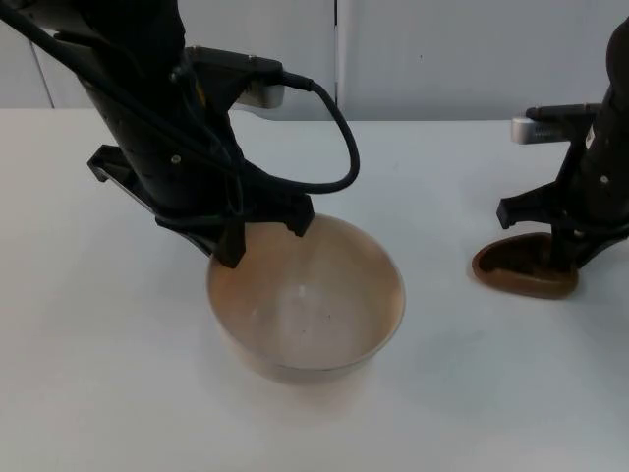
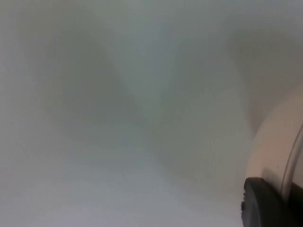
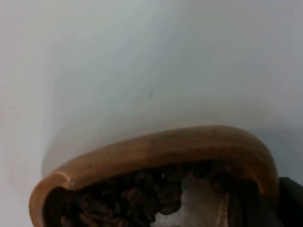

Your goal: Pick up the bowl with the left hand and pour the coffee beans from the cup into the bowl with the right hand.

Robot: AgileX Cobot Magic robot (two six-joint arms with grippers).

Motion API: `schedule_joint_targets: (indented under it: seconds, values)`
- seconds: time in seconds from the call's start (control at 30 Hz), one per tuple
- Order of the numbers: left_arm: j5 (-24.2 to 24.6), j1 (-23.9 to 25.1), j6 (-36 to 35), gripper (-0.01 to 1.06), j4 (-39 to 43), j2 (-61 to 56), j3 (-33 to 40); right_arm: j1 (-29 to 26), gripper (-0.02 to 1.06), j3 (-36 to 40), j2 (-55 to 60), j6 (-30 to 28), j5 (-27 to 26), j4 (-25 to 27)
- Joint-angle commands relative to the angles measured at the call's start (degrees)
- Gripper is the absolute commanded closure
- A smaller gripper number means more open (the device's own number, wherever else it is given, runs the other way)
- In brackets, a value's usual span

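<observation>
Bowl and cup being gripped at their rims

The bowl [image 1: 307,313], mid-table, is being pinched by the left gripper [image 1: 263,236]; the cup [image 1: 524,267] of beans [image 3: 137,201], well apart, is being clamped by the right gripper [image 1: 562,258]. The cup should be lifted level.

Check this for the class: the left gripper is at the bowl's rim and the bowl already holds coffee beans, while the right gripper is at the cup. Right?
Not quite. The top view shows the bowl empty; the coffee beans are in the cup. The left gripper and right gripper are as stated.
</observation>
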Motion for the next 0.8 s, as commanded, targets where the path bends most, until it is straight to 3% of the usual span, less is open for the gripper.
schedule_joint_targets:
  seconds: [0.0, 0.3, 0.77]
  values:
    - [-0.5, -0.3, 0.0, 1.05, -0.8, -0.2, 0.3, -0.2, 1.04, -0.2, -0.5, -0.1, -0.1, 0.0]
    - [-0.4, -0.3, 0.0, 1.05, -0.8, -0.2, 0.3, -0.2, 1.04, -0.2, -6.7, -1.6, 3.1, -0.1]
    - [-0.1, -0.3, 0.2, 1.05, -0.8, -0.2, 0.3, -0.2, 1.04, -0.2, -23.0, -7.5, 15.5, -0.1]
